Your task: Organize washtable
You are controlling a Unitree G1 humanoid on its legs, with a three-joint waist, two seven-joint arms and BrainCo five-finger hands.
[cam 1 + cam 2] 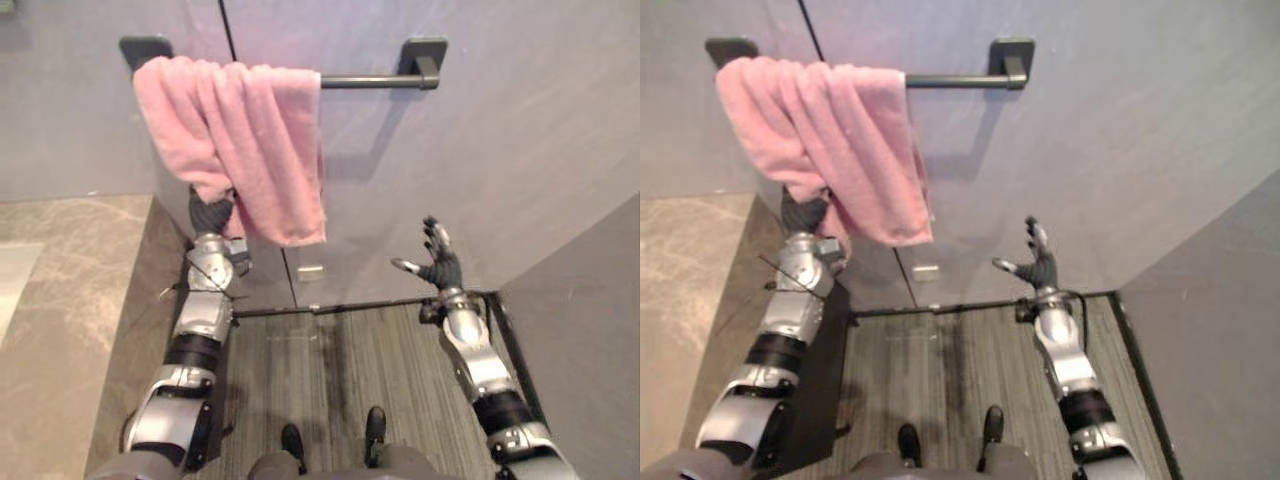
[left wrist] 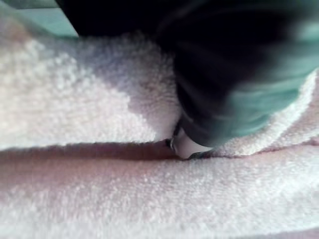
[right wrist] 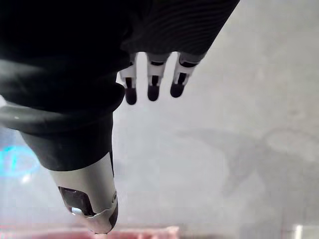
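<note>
One pink towel (image 1: 240, 140) is hung on the left end of the dark rail (image 1: 370, 81). The left robot hand (image 1: 210, 214) is tucked under it, gripping it. The right robot hand (image 1: 439, 264) is held open and empty.

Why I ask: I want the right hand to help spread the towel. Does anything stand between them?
Nothing visible does. The right hand hangs open before the bare wall, right of and below the pink towel draped on the bar. The left hand is tucked up under the towel's lower edge.
</note>
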